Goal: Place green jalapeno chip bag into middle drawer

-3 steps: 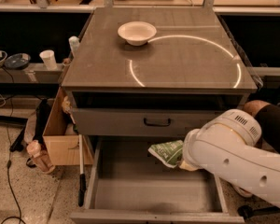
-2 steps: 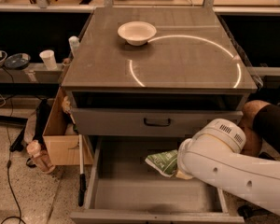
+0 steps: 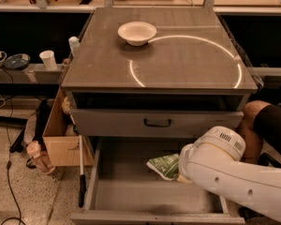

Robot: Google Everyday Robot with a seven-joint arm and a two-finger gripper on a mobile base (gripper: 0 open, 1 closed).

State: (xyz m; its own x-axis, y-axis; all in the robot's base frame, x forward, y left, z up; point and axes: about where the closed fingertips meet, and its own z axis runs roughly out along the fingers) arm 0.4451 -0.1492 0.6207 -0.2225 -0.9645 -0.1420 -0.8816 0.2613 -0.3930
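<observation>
Floor: speckled stone, with a dark cable trailing over it at the left.
Drawer: pulled out at the foot of the cabinet; its grey bottom is bare across the left and front, with low walls on either side.
Arm: white and rounded, it comes in from the lower right, over the drawer's right side.
Claw: at the arm's tip, against the right edge of the bag and over the drawer's right half. It is shut, gripping the bag.
Bag: green with white lettering, crumpled, inside the drawer's outline, right of centre and towards the back. I cannot tell whether it lies on the drawer's bottom or hangs just above it.
Rod: pale with a black lower end, just outside the drawer's left wall.
Box: open cardboard, just beside the cabinet on the left.
Front: a grey drawer front with a black handle, pushed in, directly above the open drawer. A dark slot runs between it and the top.
Counter: grey-brown top, with a bright arc of reflected light curving across it.
Bowl: cream, upright, near the counter's far edge, left of centre.
Cup: white, on a low shelf to the left, well apart from the bowl.
Bottle: pale-capped, between the cup and the counter's left edge.
</observation>
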